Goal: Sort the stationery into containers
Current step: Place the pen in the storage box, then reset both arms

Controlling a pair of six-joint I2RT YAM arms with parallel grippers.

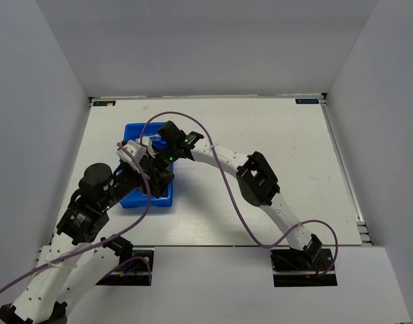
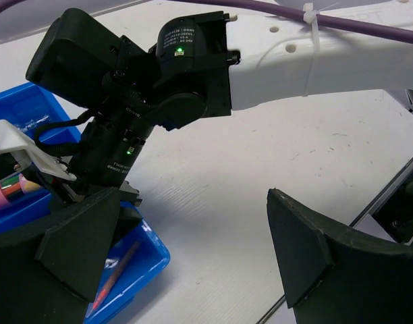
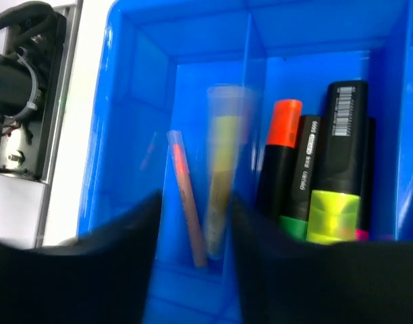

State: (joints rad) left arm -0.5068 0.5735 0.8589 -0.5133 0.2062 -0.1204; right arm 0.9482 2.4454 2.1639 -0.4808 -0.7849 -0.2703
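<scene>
One blue tray holds four black highlighters, one thin pink stick, one pale-yellow stick.

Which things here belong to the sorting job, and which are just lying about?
Job: blue plastic compartment tray; black highlighters with coloured caps; thin pink stick; blurred pale-yellow stick; left gripper and right gripper, both open.
Not the job: purple cable; white table.

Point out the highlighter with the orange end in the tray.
The leftmost black highlighter of the four standing together in the blue tray; the other three show green, yellow and pink caps instead.
</scene>
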